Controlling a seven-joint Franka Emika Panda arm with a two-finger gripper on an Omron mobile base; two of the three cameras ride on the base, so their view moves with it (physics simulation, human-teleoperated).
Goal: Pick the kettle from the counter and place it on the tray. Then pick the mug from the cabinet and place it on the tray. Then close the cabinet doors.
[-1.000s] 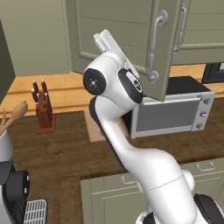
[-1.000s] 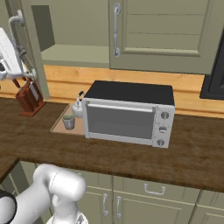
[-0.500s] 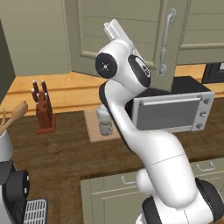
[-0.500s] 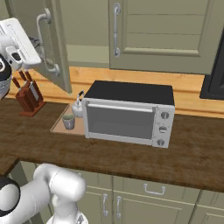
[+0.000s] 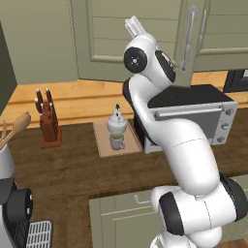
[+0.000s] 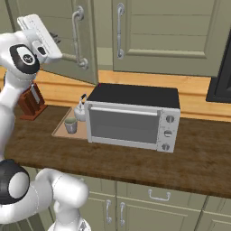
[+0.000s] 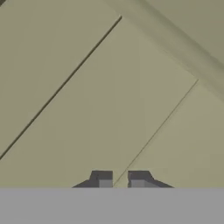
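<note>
Kettle: sits upright on the tray, toward its back edge, close beside the left wall of the toaster oven. Mug: on the same tray, just in front of the kettle, upright, pale inside showing, contents impossible to tell. Tray: lies flat on the bench, with its right edge running along the oven and bare board showing on its left half. Left of the tray, a strip of open bench, then a knife block near the back wall. At the far left, a wooden spoon standing up out of a pale pot. In front of the tray, a broad stretch of clear bench up to the front edge.

Left cabinet door: hangs slightly ajar in the right base view, its lower edge slanting out over the bench above the tray. Right cabinet door: flat and closed. Cabinet inside mostly hidden behind the doors.

Jaws: raised high beside the left door's bar handle, facing a plain olive door panel at close range in the hand view; tips a little apart, nothing between them.
</note>
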